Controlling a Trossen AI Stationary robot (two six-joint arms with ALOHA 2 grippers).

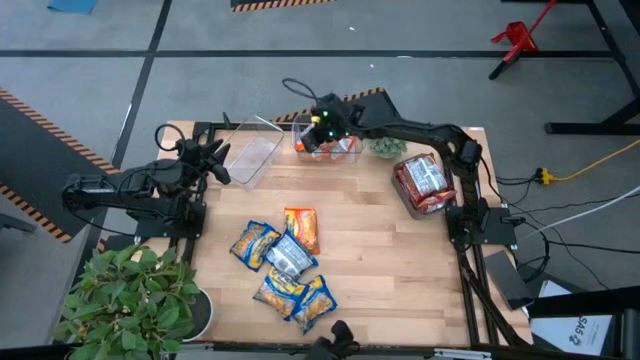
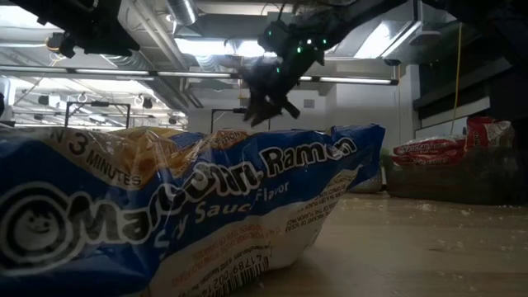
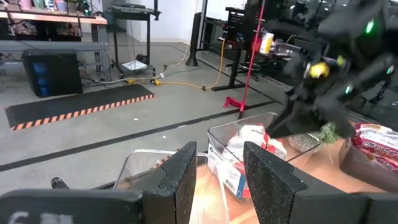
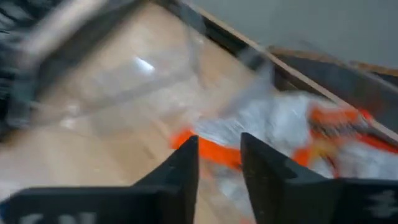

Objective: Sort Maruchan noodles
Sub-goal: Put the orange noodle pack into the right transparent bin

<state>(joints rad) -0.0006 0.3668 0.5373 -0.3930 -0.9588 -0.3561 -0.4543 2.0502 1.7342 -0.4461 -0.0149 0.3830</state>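
grey concrete floor, orange-black hazard tape, red stand, potted plant, ceiling strip lights

Right wrist view motion-blurred, orange-and-white packets smeared beyond reading, nearest blue ramen packet cut off by low view's left and bottom edges, potted plant cropped at high view's bottom edge.

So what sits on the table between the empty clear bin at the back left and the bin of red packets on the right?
In the high view, the middle clear plastic bin holding orange-and-white ramen packets, the right tool above it, then the small green spiky plant.
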